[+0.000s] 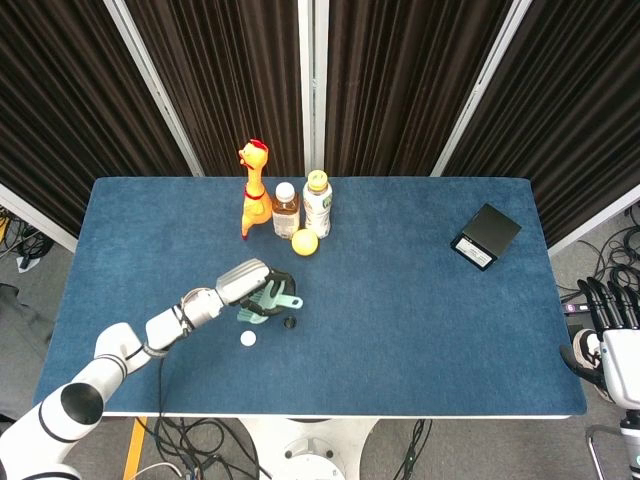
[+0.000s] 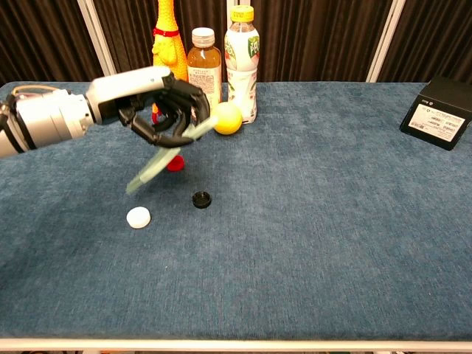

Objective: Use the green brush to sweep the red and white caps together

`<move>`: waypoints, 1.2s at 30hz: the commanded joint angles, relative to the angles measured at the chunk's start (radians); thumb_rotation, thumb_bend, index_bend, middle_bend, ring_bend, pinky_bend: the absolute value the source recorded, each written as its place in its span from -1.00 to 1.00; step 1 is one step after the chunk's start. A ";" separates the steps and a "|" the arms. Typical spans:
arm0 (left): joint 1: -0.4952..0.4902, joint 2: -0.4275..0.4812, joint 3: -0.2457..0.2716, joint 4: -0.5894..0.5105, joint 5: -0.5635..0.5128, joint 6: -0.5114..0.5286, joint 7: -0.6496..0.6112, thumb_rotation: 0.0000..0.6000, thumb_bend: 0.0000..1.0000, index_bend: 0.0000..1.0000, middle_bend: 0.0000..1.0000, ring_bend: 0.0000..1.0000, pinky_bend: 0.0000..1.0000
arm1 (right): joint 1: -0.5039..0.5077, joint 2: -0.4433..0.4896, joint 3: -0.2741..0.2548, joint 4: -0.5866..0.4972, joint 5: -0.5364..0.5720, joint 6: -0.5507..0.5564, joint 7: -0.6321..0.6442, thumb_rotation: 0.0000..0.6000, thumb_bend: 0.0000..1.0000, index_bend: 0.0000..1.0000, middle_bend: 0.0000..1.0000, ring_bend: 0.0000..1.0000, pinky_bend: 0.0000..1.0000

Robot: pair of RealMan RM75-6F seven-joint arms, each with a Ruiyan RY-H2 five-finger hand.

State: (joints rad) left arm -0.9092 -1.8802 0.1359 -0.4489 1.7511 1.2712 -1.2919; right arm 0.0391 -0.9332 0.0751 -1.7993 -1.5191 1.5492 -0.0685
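Note:
My left hand (image 2: 158, 107) (image 1: 252, 283) hovers over the middle left of the table and grips the handle of the green brush (image 2: 156, 165) (image 1: 268, 302). The bristle end slants down to the left, above the cloth. A red cap (image 2: 175, 163) shows just behind the brush in the chest view; the head view hides it under the hand. The white cap (image 2: 138, 217) (image 1: 247, 339) lies in front of the brush, apart from it. My right hand (image 1: 608, 322) hangs off the table's right edge, fingers apart and holding nothing.
A black cap (image 2: 201, 198) (image 1: 290, 323) lies right of the white one. At the back stand a rubber chicken (image 2: 167, 46), two bottles (image 2: 204, 65) (image 2: 242, 62) and a yellow ball (image 2: 227, 118). A black box (image 2: 440, 113) sits far right.

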 commanded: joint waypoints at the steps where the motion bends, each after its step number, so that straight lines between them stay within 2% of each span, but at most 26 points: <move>1: -0.006 0.000 -0.031 0.005 -0.041 -0.055 0.006 1.00 -0.10 0.04 0.09 0.22 0.65 | -0.001 -0.001 0.000 0.003 0.000 0.001 0.004 1.00 -0.70 -1.00 -0.85 -1.00 -0.98; 8: -0.042 -0.050 -0.054 0.049 -0.074 -0.160 -0.012 1.00 -0.10 0.04 0.09 0.22 0.65 | 0.003 -0.005 0.004 0.009 0.006 -0.006 0.008 1.00 -0.70 -1.00 -0.86 -1.00 -0.98; 16: -0.096 -0.082 -0.021 0.073 -0.039 -0.206 -0.035 1.00 -0.09 0.05 0.09 0.21 0.65 | 0.001 -0.003 0.003 0.008 0.004 -0.006 0.009 1.00 -0.70 -1.00 -0.86 -1.00 -0.98; 22: -0.109 -0.042 0.045 0.022 0.028 -0.153 -0.091 1.00 -0.09 0.07 0.09 0.21 0.64 | -0.004 -0.002 0.002 0.008 0.000 0.002 0.009 1.00 -0.70 -1.00 -0.86 -1.00 -0.98; 30: -0.093 0.024 0.106 -0.092 0.090 -0.052 -0.069 1.00 -0.10 0.09 0.09 0.20 0.63 | -0.009 -0.009 0.000 0.018 -0.003 0.008 0.013 1.00 -0.70 -1.00 -0.86 -1.00 -0.98; 36: -0.086 0.090 0.103 -0.235 0.078 -0.018 -0.112 1.00 -0.09 0.09 0.09 0.20 0.63 | -0.013 -0.015 0.001 0.026 -0.014 0.022 0.018 1.00 -0.70 -1.00 -0.87 -1.00 -0.98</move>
State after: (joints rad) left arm -0.9994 -1.8218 0.2387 -0.6371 1.8346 1.2385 -1.3815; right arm 0.0268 -0.9475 0.0761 -1.7734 -1.5328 1.5706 -0.0511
